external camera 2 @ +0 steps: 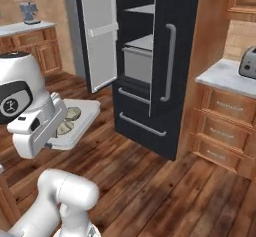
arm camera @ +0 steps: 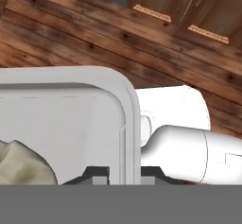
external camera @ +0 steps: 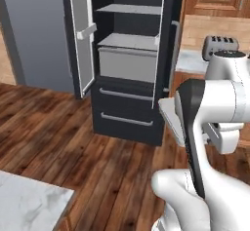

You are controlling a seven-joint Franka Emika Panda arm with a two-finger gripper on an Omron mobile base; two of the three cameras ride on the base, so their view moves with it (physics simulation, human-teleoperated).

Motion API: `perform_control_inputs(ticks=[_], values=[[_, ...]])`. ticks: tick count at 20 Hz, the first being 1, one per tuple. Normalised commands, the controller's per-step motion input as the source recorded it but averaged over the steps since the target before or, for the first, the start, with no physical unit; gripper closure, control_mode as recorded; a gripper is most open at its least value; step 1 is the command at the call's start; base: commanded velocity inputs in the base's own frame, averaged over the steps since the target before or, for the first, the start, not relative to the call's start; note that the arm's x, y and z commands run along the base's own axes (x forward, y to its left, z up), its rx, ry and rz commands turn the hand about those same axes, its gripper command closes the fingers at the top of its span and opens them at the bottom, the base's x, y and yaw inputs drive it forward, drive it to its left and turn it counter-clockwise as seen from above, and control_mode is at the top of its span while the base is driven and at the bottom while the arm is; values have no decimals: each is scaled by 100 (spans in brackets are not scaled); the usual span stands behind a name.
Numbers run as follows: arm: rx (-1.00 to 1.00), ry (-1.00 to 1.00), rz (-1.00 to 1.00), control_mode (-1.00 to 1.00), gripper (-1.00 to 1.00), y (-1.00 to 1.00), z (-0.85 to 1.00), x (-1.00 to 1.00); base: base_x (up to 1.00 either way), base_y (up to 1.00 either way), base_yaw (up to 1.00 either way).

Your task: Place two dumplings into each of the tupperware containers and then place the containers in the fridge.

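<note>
Carrying a loaded tupperware container [external camera 2: 82, 117] toward the fridge [external camera: 128, 64], gripper [arm camera: 124, 173] clamped on the container's rim, one finger inside the wall and one outside per hand view. Two dumplings [external camera 2: 67, 121] sitting in the tray near the gripped side, one dumpling [arm camera: 21, 164] visible low in hand view beside the fingers. Tray held roughly level, well apart from the fridge, out over the wood floor [external camera: 73, 142]. Fridge doors [external camera: 83, 35] swung open, upper shelf [external camera: 129, 9] and the lower shelf [external camera: 129, 42] above the grey drawer [external camera: 128, 63] both bare. Judged step: transport and insert. Keep the tray flat throughout; edge grip means a long lever, so any wrist roll likely tips the far end and slides the dumplings. Move slow, no sudden stops. Approach square to the opening, far edge first, staying off the open door on one side and the open door with the bar handle [external camera 2: 170, 63] on the other. Lower shelf looks the easier target: enter just above it, set down, then release and back straight out. Watch arm links near the counter with the toaster [external camera: 220, 46].
</note>
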Motion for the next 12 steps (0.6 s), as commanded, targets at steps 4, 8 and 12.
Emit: perform_control_inputs(ticks=[4, 8, 12], values=[[0, 0, 0, 100, 100, 0, 0, 0, 90, 5, 42], [0, 0, 0, 100, 100, 0, 0, 0, 88, 6, 40], [0, 0, 0, 100, 100, 0, 0, 0, 89, 8, 38]])
